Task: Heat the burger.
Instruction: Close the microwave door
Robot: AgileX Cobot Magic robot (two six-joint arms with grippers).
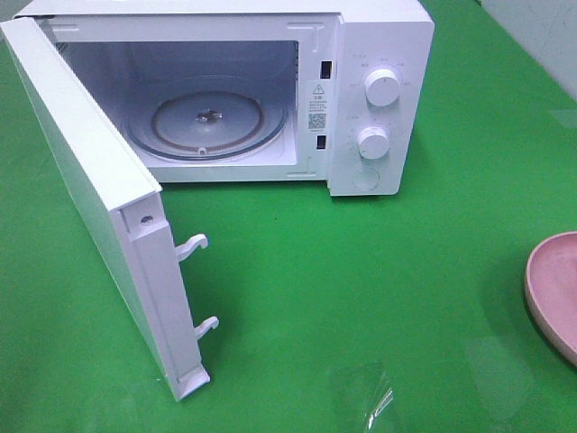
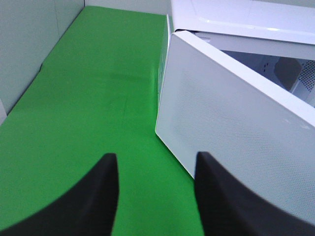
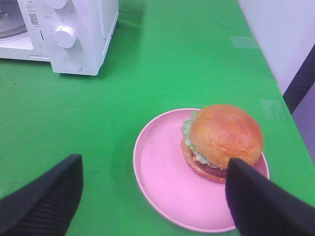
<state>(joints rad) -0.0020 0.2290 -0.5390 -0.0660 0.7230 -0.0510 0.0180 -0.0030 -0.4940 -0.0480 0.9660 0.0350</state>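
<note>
The burger (image 3: 224, 140), with a golden-brown bun, green lettuce and red filling, sits on a pink round dish (image 3: 162, 172) in the right wrist view. My right gripper (image 3: 155, 199) is open above the dish; one finger (image 3: 261, 201) overlaps the burger's edge. Only the dish's rim (image 1: 552, 289) shows in the exterior high view; the burger is out of view there. The white microwave (image 1: 379, 99) stands with its door (image 1: 99, 207) swung open and its glass turntable (image 1: 209, 122) bare. My left gripper (image 2: 157, 196) is open and empty beside the door's outer face (image 2: 236, 128).
Green cloth (image 1: 361, 298) covers the table. The microwave's two knobs (image 1: 382, 87) face front. The open door's latch hooks (image 1: 194, 245) stick out over the cloth. A grey wall (image 2: 29, 44) borders the left side.
</note>
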